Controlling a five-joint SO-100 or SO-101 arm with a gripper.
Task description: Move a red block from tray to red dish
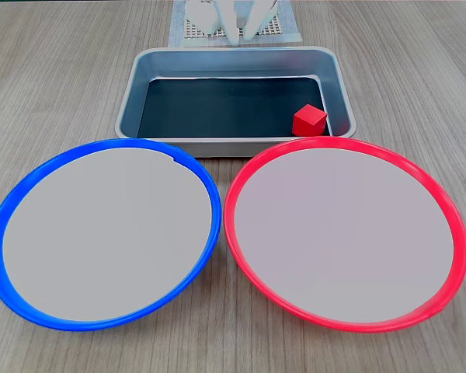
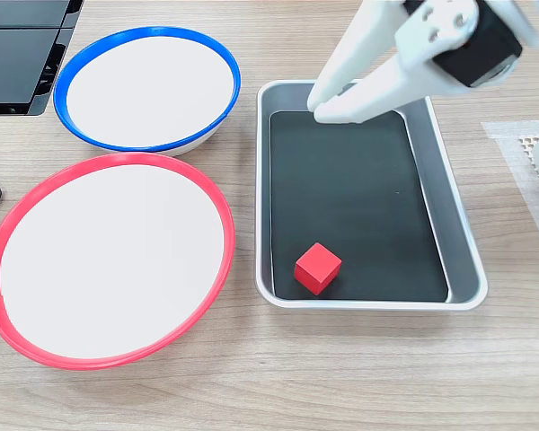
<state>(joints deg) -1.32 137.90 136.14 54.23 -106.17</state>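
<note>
Pale wood-grain counter (image 2: 359, 377) carries everything. Over the far end of the tray (image 2: 458, 233), as a fixed view shows it, the white hand (image 2: 326, 105) hangs with its two fingers drawn nearly together at the tips, holding nothing. The red block (image 2: 318, 268) sits on the tray's dark bottom at the opposite end, near a corner and well apart from the hand. Just beside the tray lies the red dish (image 2: 217, 206), bare, and next to that the blue dish (image 2: 226, 63), likewise bare.
</note>
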